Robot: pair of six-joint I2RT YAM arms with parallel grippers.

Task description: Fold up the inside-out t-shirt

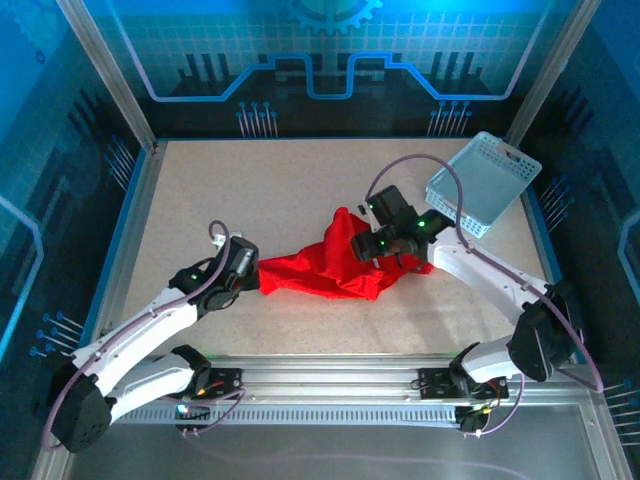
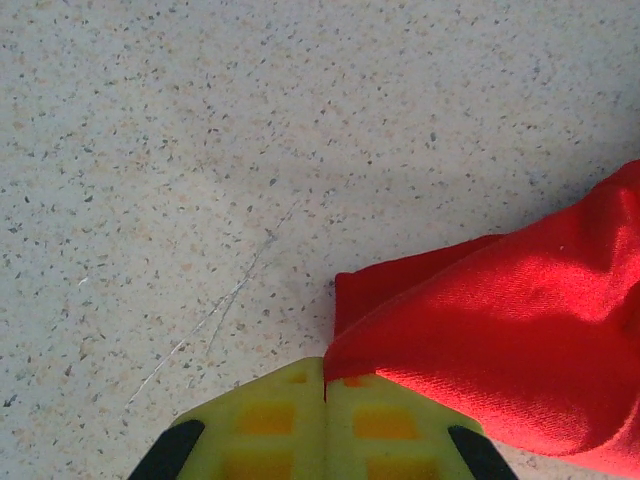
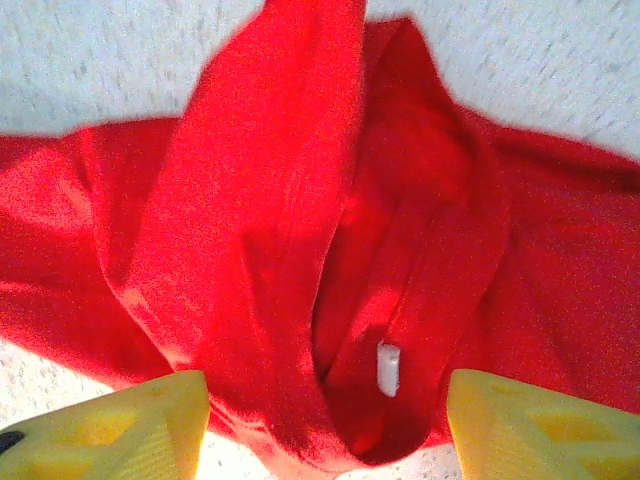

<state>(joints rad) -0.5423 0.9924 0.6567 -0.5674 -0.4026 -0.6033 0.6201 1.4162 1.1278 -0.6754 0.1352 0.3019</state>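
From the top external view, you see the inside-out t-shirt (image 1: 330, 268) lying bunched in a red heap at the middle of the speckled surface (image 1: 250, 190), a little right of centre. It is drawn out into a flatter point toward the left of the frame. The left end effector (image 1: 256, 277) sits right at that left tip, touching the cloth. The right end effector (image 1: 385, 250) hangs over the right part of the heap, where the cloth rises in a small peak beside it. A light blue mesh basket (image 1: 485, 180) rests tilted in the upper right corner of the frame, well apart from the shirt.

In the left wrist view, the left end effector (image 2: 325, 405) is at the bottom centre, its two yellow-green fingers (image 2: 265, 425) pressed flat together with no gap. The inside-out t-shirt (image 2: 510, 330) fills the lower right. A folded edge runs straight down into the seam between the fingers, so the cloth looks pinched there. The bare surface (image 2: 200, 150) takes up the rest of the frame.

In the right wrist view, the right end effector (image 3: 325, 425) stands wide, with one finger (image 3: 120, 430) at the lower left and the other at the lower right. The inside-out t-shirt (image 3: 250, 230) spreads across the frame between and beyond them in loose folds. It is not clamped. A small white label (image 3: 388, 368) shows inside a fold low in the middle. Strips of surface (image 3: 100, 60) show along the top edge.
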